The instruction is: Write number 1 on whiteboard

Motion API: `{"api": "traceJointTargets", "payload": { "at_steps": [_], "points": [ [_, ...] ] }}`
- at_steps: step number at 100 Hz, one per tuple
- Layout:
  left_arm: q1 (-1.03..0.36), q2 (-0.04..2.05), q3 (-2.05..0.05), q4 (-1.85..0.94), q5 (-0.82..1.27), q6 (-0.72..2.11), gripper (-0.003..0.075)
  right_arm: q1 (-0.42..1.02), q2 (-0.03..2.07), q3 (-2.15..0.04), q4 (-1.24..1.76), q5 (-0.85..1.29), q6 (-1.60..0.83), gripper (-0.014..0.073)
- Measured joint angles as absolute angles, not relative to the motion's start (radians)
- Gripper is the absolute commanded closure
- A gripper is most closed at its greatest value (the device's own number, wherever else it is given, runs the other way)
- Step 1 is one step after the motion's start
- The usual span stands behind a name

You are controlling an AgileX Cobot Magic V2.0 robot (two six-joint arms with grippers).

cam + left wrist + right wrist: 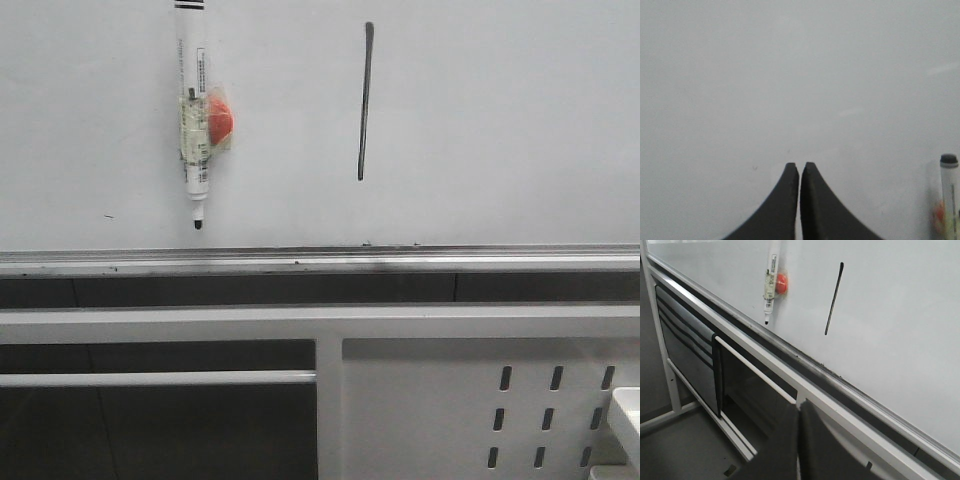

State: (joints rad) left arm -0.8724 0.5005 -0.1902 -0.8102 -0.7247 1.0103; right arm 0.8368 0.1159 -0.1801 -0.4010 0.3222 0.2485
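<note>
1. The left gripper [800,172] is showing its two dark fingers [785,200] pressed together with only a hairline slit between them, pinching nothing, and it is facing bare whiteboard [790,75].
2. The right gripper [799,412] is likewise holding its fingers [782,445] closed on each other and empty, hanging low in front of the white frame bars [760,372] beneath the board.
3. Near the left gripper, at the edge of its view, the marker [949,195] is sitting against the board; in the front view the marker [194,120] is hanging tip-down, clinging by an orange-red magnet [220,122].
4. Further right, well apart from the marker, the number 1 [364,100] is standing as a thin dark, nearly upright stroke on the whiteboard [500,130], above the silver lower rail [320,262].
5. Judging by this, the writing step is looking finished and the marker is already parked; neither arm is showing in the front view.
6. The next move is probably calling for little: keeping both arms clear of the fresh stroke so it is not smeared.
</note>
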Motion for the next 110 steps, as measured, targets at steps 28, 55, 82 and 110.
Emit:
{"api": "traceJointTargets", "payload": {
  "at_steps": [28,55,82,110],
  "points": [
    [-0.544,0.427,-0.190,-0.323,-0.555,0.447,0.0740,0.837,0.116,-0.180,-0.401,0.321,0.248,0.0663],
    [-0.179,0.227,-0.188,-0.100,0.028,0.157,0.0740,0.837,0.116,-0.180,-0.401,0.321,0.248,0.0663],
    [0.079,0.048,-0.088,-0.080,0.279,0.131,0.0740,0.837,0.116,-0.180,-0.401,0.321,0.248,0.0663],
    [0.099,-0.005,0.004,-0.073,0.305,0.100,0.0740,0.837,0.116,-0.180,-0.401,0.321,0.248,0.0663]
  ]
}}
